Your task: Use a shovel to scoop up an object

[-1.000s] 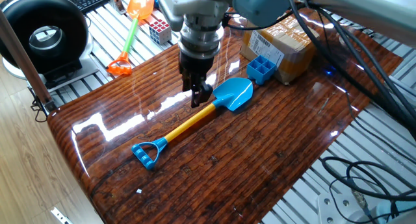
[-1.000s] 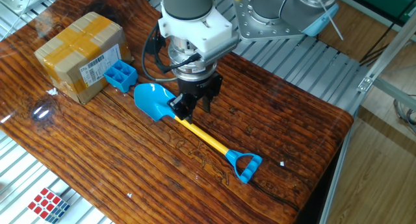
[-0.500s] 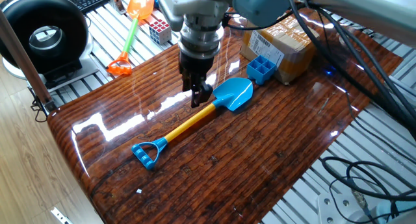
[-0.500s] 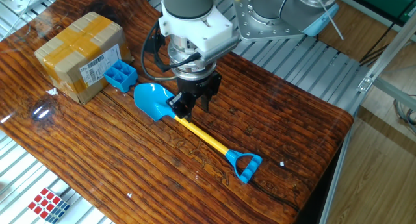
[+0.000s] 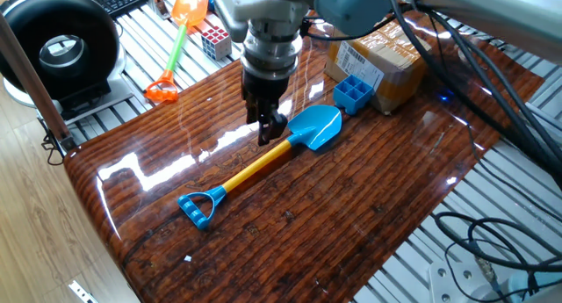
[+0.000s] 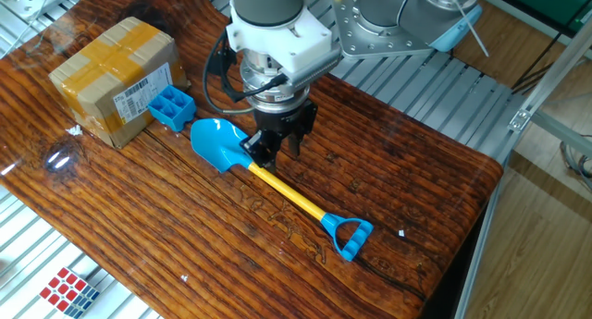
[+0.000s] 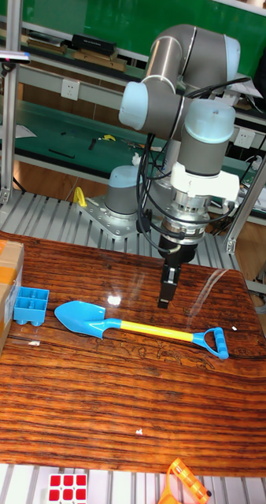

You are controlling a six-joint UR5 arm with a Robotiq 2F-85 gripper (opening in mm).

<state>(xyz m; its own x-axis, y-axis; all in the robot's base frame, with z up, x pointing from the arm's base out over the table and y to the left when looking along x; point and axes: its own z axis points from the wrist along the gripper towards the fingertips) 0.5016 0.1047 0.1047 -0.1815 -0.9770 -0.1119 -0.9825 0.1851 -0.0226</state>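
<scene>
Bright blue and yellow plastic against dark varnished wood: the toy shovel [image 6: 268, 183] lies flat on the table [image 6: 407, 180], blade toward the cardboard box [image 6: 116, 79] and D-loop handle toward the open end of the board. That layout suits the job, since the blade already points at the small blue six-cell block [image 6: 171, 107], which sits against the side of the box with a short gap between it and the blade tip. The box behind it would likely act as a backstop if the blade is pushed under the block.

The gripper [image 6: 273, 149] hangs vertically over the middle of the shovel's yellow shaft. Gripping there, closer to the blade, would presumably give better control of the scoop than holding the far handle. The fingers look parted and hang well above the shaft, not touching it. Nothing is clamped yet, as far as I can judge.

An orange-bladed shovel [image 5: 176, 39] and a puzzle cube [image 5: 216, 41] lie off the board, clear of the work.
</scene>
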